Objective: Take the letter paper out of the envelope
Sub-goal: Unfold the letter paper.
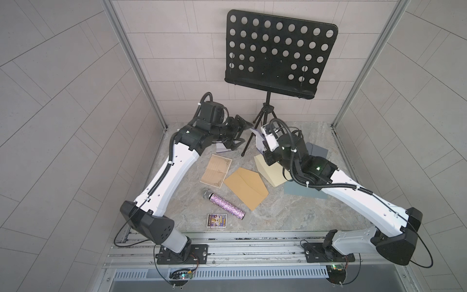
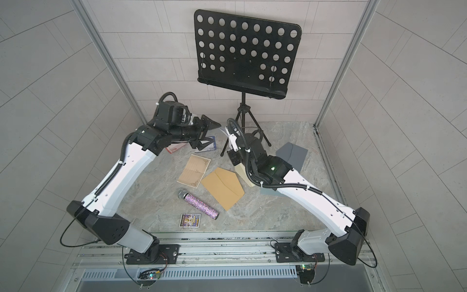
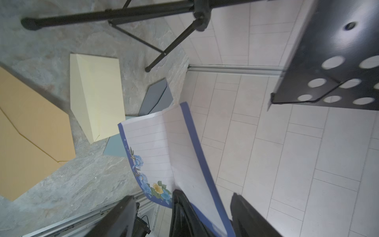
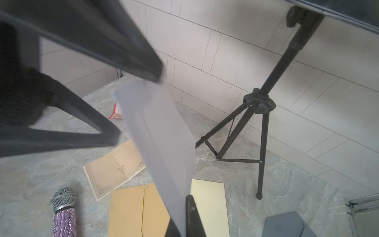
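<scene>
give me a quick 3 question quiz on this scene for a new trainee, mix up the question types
1. True or false: the glitter microphone stands upright on the table.
2. Which gripper grips the letter paper? A) left B) right C) neither
3. What colour is that paper's border?

Key
1. False: it lies on its side.
2. B: the right gripper is shut on it, while the left gripper is open.
3. Blue, with flowers at one corner.
</scene>
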Controlling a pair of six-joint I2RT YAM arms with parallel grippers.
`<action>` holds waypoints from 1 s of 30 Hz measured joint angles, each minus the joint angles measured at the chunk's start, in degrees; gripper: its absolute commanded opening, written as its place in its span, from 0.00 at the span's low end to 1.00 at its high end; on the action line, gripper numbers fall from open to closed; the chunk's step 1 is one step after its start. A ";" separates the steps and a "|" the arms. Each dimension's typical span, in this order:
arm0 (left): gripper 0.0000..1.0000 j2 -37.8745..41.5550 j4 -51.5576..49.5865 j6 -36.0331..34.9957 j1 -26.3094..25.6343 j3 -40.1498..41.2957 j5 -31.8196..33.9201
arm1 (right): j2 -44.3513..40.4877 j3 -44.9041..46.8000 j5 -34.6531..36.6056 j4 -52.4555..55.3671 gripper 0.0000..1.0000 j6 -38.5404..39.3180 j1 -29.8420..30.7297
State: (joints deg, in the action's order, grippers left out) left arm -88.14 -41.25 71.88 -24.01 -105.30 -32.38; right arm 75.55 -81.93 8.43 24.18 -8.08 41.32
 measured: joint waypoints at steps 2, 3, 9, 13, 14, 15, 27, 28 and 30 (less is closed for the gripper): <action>0.76 1.49 -0.09 -2.58 2.82 0.22 0.76 | 0.00 -1.97 -7.89 2.38 0.00 -5.01 -5.51; 0.72 2.67 0.28 -4.15 4.13 1.27 1.38 | 0.00 -2.75 -12.63 3.37 0.00 -8.09 -8.48; 0.64 9.97 4.57 -12.26 5.57 13.07 1.49 | 0.00 -3.61 -36.89 5.70 0.00 -24.46 -18.38; 0.67 11.10 12.44 -14.36 5.16 21.64 -3.10 | -0.15 -2.84 -48.06 4.09 0.00 -33.99 -20.00; 0.68 10.97 14.05 -14.78 5.07 23.17 -4.24 | -0.17 -2.69 -49.66 3.72 0.00 -35.71 -20.31; 0.69 10.88 15.82 -15.13 4.90 24.72 -5.46 | -0.28 -2.38 -51.63 3.06 0.00 -37.92 -20.81; 0.70 9.97 44.04 -9.38 2.93 34.67 -17.79 | -1.90 -0.50 -63.91 -4.87 0.00 -54.40 -22.27; 0.69 9.86 46.10 -8.48 2.47 34.67 -18.43 | -2.01 -0.20 -64.37 -5.55 0.00 -55.21 -22.27; 0.69 9.88 49.13 -7.30 1.84 34.67 -19.28 | -2.05 0.11 -64.89 -6.38 0.00 -56.26 -22.40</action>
State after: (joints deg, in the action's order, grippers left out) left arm -78.26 7.88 64.58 -22.17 -70.63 -51.66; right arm 73.49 -81.82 -56.47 17.80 -64.34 18.92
